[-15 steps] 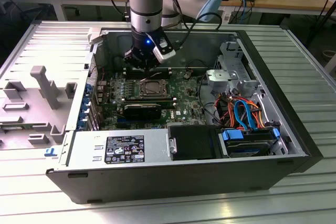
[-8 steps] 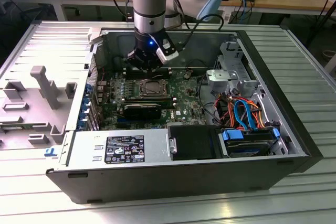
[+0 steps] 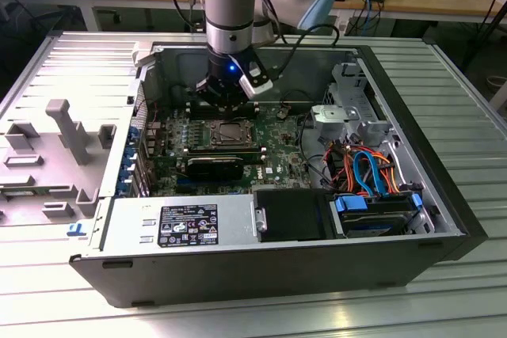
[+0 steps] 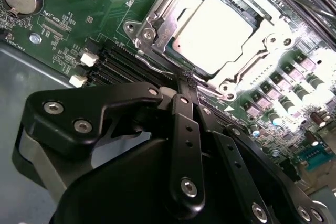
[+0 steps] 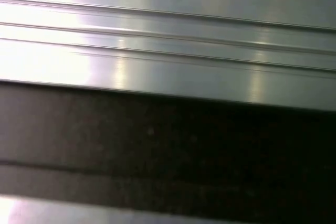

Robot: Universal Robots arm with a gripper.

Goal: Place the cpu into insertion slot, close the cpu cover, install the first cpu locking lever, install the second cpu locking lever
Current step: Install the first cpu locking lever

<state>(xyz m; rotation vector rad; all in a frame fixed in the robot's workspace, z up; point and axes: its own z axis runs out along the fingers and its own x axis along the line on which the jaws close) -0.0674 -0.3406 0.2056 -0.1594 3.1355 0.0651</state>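
Note:
The cpu point(image 4: 215, 32) lies flat in the insertion slot point(image 4: 247, 19) on the green motherboard point(image 4: 79, 19), its silver top brightly lit. The silvery cpu cover point(image 4: 157, 17) lies down around it as a frame. A thin metal lever point(image 4: 149, 61) runs along the socket edge nearest the gripper. My gripper point(image 4: 188, 77) has its black fingers point(image 4: 185, 114) drawn together, their tips at that edge beside the lever. I cannot tell whether they touch it. In the exterior view my gripper point(image 3: 225, 108) hangs just behind the socket point(image 3: 231, 132) inside the open computer case.
The case walls point(image 3: 444, 195) enclose the work area. A power supply point(image 3: 186, 223) with a black label fills the front, next to a blue-bracketed drive point(image 3: 376, 215) and orange and blue cables point(image 3: 364, 168). A grey plastic shroud point(image 3: 55, 148) lies on the table at the exterior view's left.

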